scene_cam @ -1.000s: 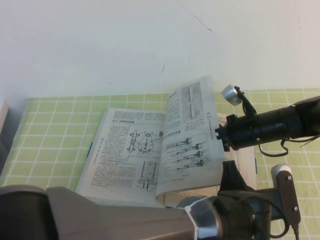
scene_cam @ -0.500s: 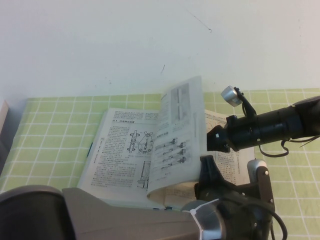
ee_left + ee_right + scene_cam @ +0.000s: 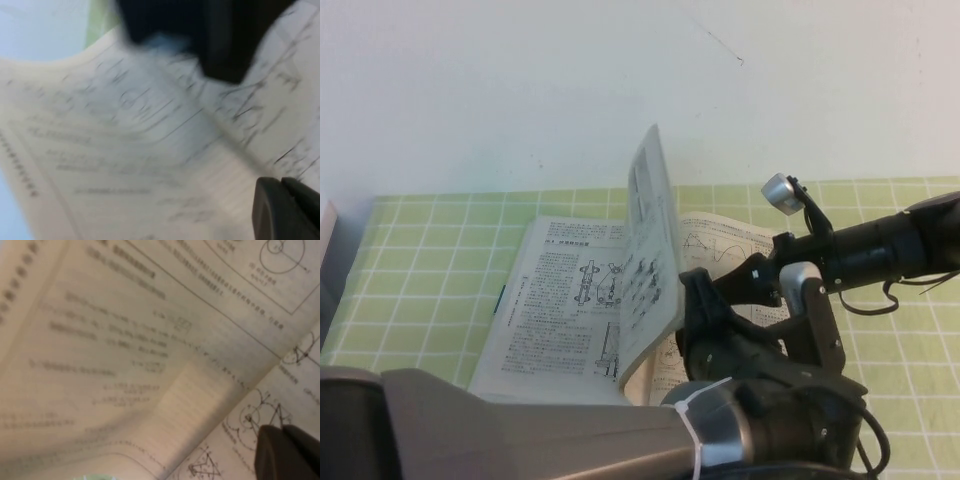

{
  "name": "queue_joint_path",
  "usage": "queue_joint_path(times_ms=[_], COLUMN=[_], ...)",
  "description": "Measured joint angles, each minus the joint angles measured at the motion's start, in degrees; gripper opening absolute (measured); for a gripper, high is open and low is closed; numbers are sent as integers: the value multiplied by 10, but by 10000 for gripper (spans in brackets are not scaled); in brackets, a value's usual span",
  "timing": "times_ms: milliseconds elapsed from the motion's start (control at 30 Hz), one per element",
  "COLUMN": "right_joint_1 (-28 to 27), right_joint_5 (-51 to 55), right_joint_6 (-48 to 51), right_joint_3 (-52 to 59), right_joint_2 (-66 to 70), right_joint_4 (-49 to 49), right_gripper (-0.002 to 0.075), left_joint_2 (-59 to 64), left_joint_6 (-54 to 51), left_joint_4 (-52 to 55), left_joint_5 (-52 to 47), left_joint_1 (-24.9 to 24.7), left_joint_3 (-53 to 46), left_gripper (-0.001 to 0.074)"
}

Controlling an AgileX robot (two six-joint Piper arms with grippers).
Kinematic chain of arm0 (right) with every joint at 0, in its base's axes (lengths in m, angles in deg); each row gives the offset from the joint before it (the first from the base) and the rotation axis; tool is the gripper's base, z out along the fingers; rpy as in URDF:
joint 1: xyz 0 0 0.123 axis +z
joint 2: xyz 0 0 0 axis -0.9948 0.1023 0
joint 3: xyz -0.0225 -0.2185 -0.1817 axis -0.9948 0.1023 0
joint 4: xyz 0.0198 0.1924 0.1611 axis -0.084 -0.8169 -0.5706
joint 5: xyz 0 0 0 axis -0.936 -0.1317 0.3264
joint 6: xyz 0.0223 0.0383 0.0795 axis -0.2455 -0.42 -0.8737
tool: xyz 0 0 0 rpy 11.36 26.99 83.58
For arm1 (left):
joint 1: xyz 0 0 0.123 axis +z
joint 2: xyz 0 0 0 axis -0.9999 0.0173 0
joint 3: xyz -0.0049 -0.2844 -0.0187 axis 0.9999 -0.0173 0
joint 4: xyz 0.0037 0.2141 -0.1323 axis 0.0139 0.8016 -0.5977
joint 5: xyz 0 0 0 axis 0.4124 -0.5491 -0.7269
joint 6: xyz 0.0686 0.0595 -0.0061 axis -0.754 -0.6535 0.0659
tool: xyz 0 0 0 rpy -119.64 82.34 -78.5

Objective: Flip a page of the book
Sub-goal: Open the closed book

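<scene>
On the green checked tablecloth (image 3: 420, 250) lies the book (image 3: 555, 300), open, its left leaf showing dense text and drawings of a valve-like mechanism. Over the spine the page (image 3: 650, 260) stands nearly upright — lifted off the right half, curved, its text-and-drawing face toward the left half of the book. Behind it the right-hand leaf shows wave-like curves in the high view.

From the right side the right gripper (image 3: 757, 272) reaches in, low over the right-hand leaf and just beside the raised page's back. Its fingers are closed together with nothing between them; whether the tip touches the page cannot be told. Its wrist view shows the page's curved underside close by, and circular diagrams on the leaves below.

Nearer the camera, the left gripper (image 3: 750, 320) sits over the lower right part of the book, close behind the standing page. Its fingers are closed together — its wrist view is a blur of printed paper, with two dark fingertips (image 3: 280, 210) at the corner.
</scene>
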Motion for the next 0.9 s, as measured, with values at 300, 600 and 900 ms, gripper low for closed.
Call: queue_joint_path(times_ms=[300,600,900], right_joint_1=[0,0,37], right_joint_5=[0,-29,-84], right_joint_6=[-17,-41,-71], right_joint_3=[0,0,0], right_joint_2=[0,-26,-106], right_joint_4=[32,110,247], right_gripper=[-2,-2,-2], left_joint_2=[-57,-124,-140], left_joint_6=[34,-30,-152], left_joint_4=[-43,-164,-342], left_joint_5=[-54,-23,83], left_joint_1=[65,189,337], left_joint_3=[0,0,0], left_gripper=[-4,-4,-4])
